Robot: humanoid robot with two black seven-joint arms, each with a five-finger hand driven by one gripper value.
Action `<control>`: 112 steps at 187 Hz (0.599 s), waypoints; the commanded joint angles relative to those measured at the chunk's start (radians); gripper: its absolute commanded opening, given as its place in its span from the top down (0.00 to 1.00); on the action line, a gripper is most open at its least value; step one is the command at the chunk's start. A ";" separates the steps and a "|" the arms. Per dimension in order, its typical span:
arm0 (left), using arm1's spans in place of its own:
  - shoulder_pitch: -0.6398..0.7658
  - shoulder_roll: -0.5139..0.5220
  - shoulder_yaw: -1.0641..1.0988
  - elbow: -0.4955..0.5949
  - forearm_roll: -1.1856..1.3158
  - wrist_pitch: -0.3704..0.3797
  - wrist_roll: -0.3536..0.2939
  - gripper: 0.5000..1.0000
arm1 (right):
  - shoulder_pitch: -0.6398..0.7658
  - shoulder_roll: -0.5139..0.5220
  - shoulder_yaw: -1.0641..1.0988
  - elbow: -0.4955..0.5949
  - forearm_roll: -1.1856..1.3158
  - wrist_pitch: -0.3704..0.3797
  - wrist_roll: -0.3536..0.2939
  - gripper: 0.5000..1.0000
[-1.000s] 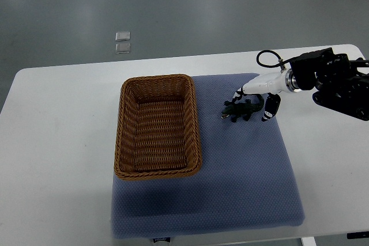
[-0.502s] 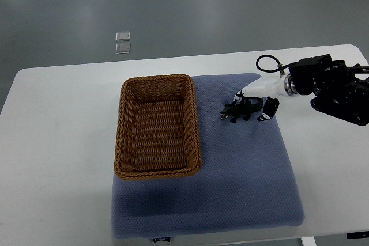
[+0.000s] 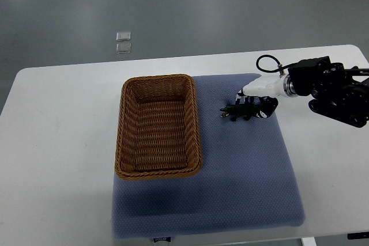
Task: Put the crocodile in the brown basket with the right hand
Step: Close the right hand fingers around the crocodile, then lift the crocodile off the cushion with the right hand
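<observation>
Woven brown wicker forms the one basket (image 3: 198, 125), which stands open-topped and empty on the left part of a single blue padded mat (image 3: 242, 171); the mat in turn lies on the white tabletop (image 3: 63, 142), probably to cushion the work and stop things sliding. One dark green toy crocodile (image 3: 235, 113) lies flat on the mat, just right of the basket and outside it, snout toward the basket wall. One robot hand (image 3: 256, 97), the right, reaches in from the right edge and sits low over the crocodile's tail end. That placement suits a pick from the rear, leaving the snout free to lead toward the basket. Whether the hand is pinching the toy or only poised over it cannot be told from this view. The placing is judged not yet done. The left arm is out of view. Two small clear squares (image 3: 123, 43) lie on the grey floor beyond the tabletop, well apart from the work.
</observation>
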 commanded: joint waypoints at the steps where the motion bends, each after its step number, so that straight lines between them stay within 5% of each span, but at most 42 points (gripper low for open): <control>1: 0.000 0.000 0.000 0.000 0.000 0.000 0.000 0.00 | 0.005 -0.001 0.000 0.000 0.003 0.000 0.000 1.00; 112: 0.000 0.000 0.000 -0.001 0.000 0.000 0.000 0.00 | 0.046 -0.066 0.008 -0.023 0.012 -0.011 0.001 1.00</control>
